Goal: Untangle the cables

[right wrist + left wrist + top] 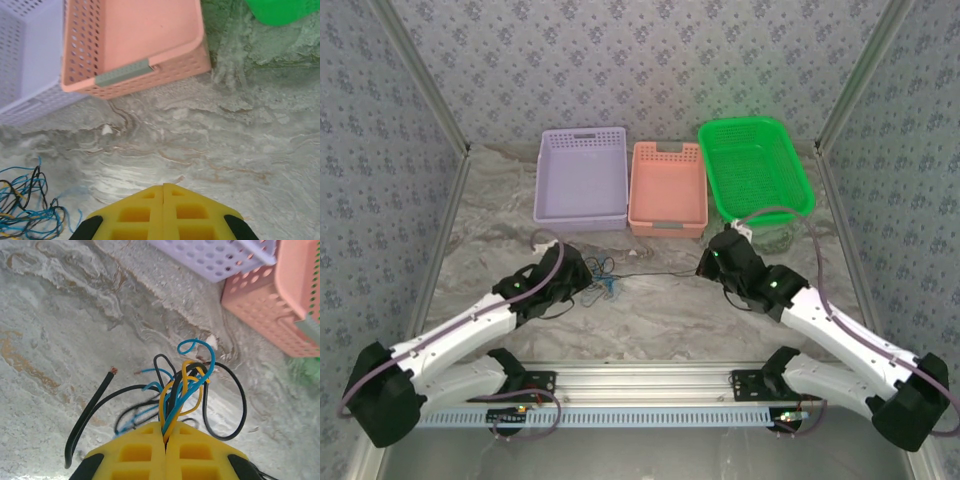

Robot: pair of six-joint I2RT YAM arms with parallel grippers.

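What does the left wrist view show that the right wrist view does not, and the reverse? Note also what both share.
Left wrist view, not the right: the left gripper, yellow-fingered, shut on a bunch of thin blue, black and yellow cables; a thicker black lead with a bare copper tip.
Right wrist view, not the left: the right gripper, shut; the bright green plastic basket at its rim.
Both: the cables, the lilac perforated plastic basket, the salmon-pink perforated plastic basket, the marbled grey table.
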